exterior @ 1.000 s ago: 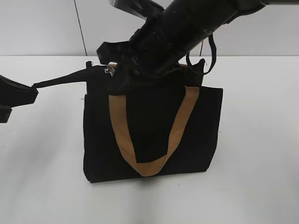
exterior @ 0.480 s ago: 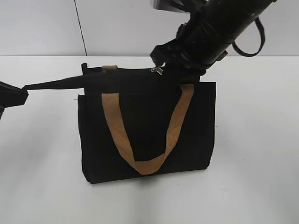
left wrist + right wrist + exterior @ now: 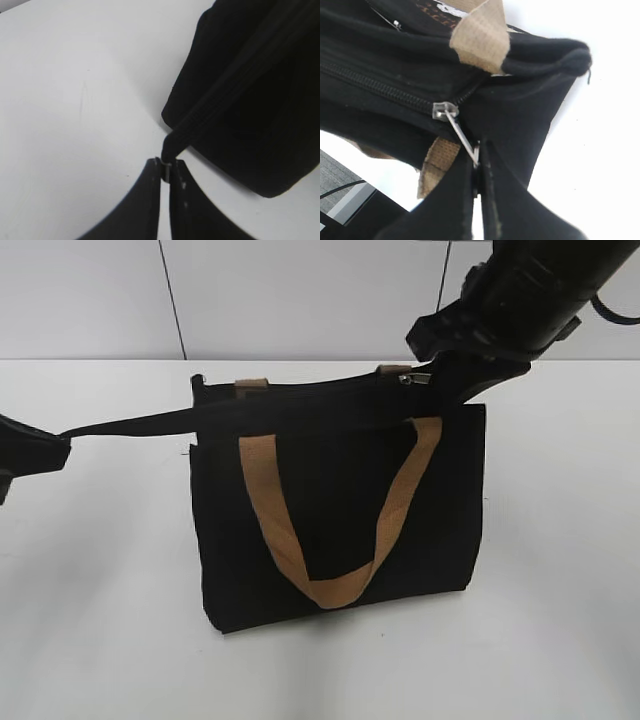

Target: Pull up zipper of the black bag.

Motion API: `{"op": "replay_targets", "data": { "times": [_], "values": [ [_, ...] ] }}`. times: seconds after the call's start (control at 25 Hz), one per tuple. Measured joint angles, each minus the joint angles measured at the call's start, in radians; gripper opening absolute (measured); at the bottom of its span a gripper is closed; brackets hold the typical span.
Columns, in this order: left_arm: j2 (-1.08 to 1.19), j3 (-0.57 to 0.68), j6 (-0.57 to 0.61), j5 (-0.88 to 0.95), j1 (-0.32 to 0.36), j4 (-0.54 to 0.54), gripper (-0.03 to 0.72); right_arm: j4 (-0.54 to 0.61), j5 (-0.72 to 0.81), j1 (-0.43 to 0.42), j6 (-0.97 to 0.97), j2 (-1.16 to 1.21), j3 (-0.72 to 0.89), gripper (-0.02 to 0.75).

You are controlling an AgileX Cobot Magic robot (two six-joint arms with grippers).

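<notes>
The black bag (image 3: 340,510) stands upright on the white table, with a tan handle (image 3: 330,510) hanging down its front. The zipper (image 3: 310,390) runs along the top seam. Its silver pull tab (image 3: 412,378) sits near the right end. My right gripper (image 3: 450,375) is shut on the pull tab (image 3: 462,132), at the slider (image 3: 442,110). My left gripper (image 3: 45,450) is at the far left, shut on the black zip strip end (image 3: 172,145) that stretches out from the bag's left corner (image 3: 240,100).
The white table (image 3: 100,620) spreads around the bag. A pale panelled wall (image 3: 250,300) stands behind. The right arm (image 3: 540,290) reaches down from the upper right over the bag's right end.
My right gripper has drawn the pull tab along the top seam from the left part to near the right end. The bag shifted slightly right. The left gripper keeps hold of the strip.
</notes>
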Motion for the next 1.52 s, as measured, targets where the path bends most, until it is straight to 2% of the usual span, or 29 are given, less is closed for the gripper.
{"op": "replay_targets", "data": {
  "times": [0.12, 0.2, 0.24, 0.36, 0.4, 0.48, 0.64, 0.72, 0.84, 0.96, 1.08, 1.28, 1.4, 1.52],
  "values": [
    [0.0, 0.0, 0.0, 0.0, 0.0, 0.0, 0.008, -0.001, 0.002, 0.0, 0.0, -0.011, 0.0, 0.003],
    [0.0, 0.0, 0.0, -0.01, 0.001, 0.011, 0.008, -0.001, 0.002, -0.007, -0.02, -0.023, 0.0, 0.039],
    [0.0, 0.0, 0.0, -0.023, 0.006, 0.017, 0.008, -0.008, 0.002, -0.016, -0.026, -0.034, 0.0, 0.075],
    [0.0, 0.0, -0.002, -0.027, 0.009, -0.019, 0.046, -0.007, -0.001, -0.028, -0.038, -0.07, -0.001, 0.247],
    [0.0, 0.0, -0.007, -0.024, 0.009, -0.033, 0.086, -0.006, -0.001, -0.028, -0.041, -0.08, -0.001, 0.3],
    [0.0, 0.0, -0.041, -0.02, 0.011, -0.045, 0.198, -0.009, -0.001, -0.028, -0.041, -0.096, -0.001, 0.358],
    [-0.017, 0.0, -0.2, 0.0, 0.011, -0.028, 0.447, -0.046, 0.007, -0.029, -0.042, -0.136, -0.001, 0.384],
    [-0.037, -0.001, -0.332, 0.004, 0.011, 0.008, 0.496, -0.085, 0.012, -0.031, -0.028, -0.162, -0.001, 0.389],
    [-0.053, -0.045, -0.607, 0.05, 0.033, 0.168, 0.508, -0.155, 0.029, -0.058, 0.028, -0.196, -0.001, 0.391],
    [-0.051, -0.16, -0.851, 0.163, 0.074, 0.419, 0.486, -0.21, 0.052, -0.136, 0.069, -0.221, -0.001, 0.391],
    [-0.05, -0.284, -1.012, 0.27, 0.1, 0.587, 0.475, -0.228, 0.087, -0.235, 0.069, -0.252, 0.003, 0.391],
    [-0.05, -0.395, -1.073, 0.402, 0.107, 0.681, 0.472, -0.234, 0.093, -0.36, 0.064, -0.363, 0.063, 0.391],
    [-0.055, -0.39, -1.077, 0.46, 0.107, 0.69, 0.472, -0.228, 0.089, -0.372, 0.063, -0.472, 0.143, 0.391],
    [-0.106, -0.328, -1.075, 0.467, 0.107, 0.682, 0.47, -0.193, 0.079, -0.372, 0.063, -0.599, 0.254, 0.391]
  ]
}}
